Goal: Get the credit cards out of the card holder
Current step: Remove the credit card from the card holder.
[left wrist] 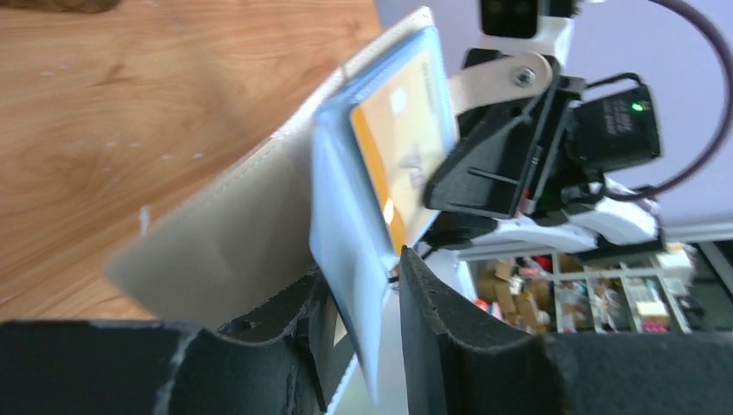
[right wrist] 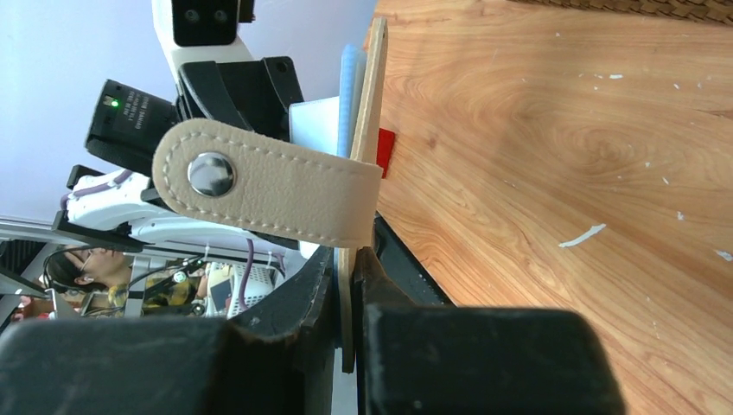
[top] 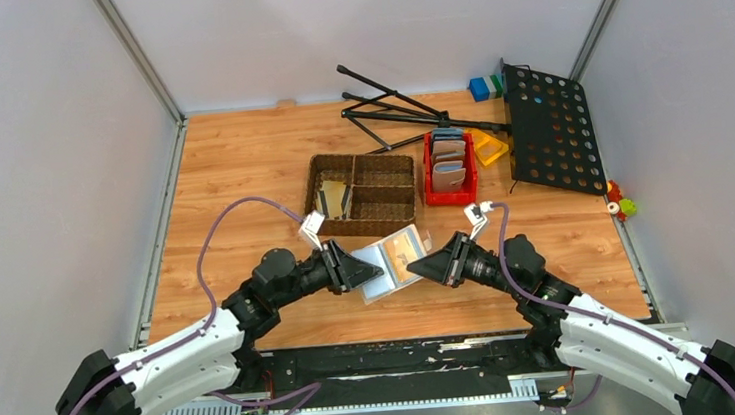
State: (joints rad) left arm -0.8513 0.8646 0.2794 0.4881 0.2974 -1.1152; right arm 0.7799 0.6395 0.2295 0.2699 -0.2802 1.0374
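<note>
Extraction is the step in hand, and you are at its setup. The card holder (top: 393, 262) hangs open between the two arms, held up off the tabletop (top: 240, 168) as far as the wrist views show, on the near side of the woven basket (top: 310, 194). Your right claw (right wrist: 347, 259) is clamped tight on the thin beige outer panel, just below the strap tab (right wrist: 268, 186) in its own wrist view. Your left claw (left wrist: 363, 290) straddles the pale blue-grey pocket panel at its near edge. A sliver of gap shows beside one finger, so you cannot tell whether it is pinching the panel or only bracketing it. A tan-gold card (left wrist: 398, 138) sits in the pocket, its face turned toward the left wrist camera. Other credit cards are in the woven basket's left compartment.

Some cards look to be out of the holder already. The next move likely calls for one claw to keep the holder steady while the other finds the card's exposed edge and draws it out along the pocket's opening, not across it. Watch for the soft panel folding under the pull.
</note>
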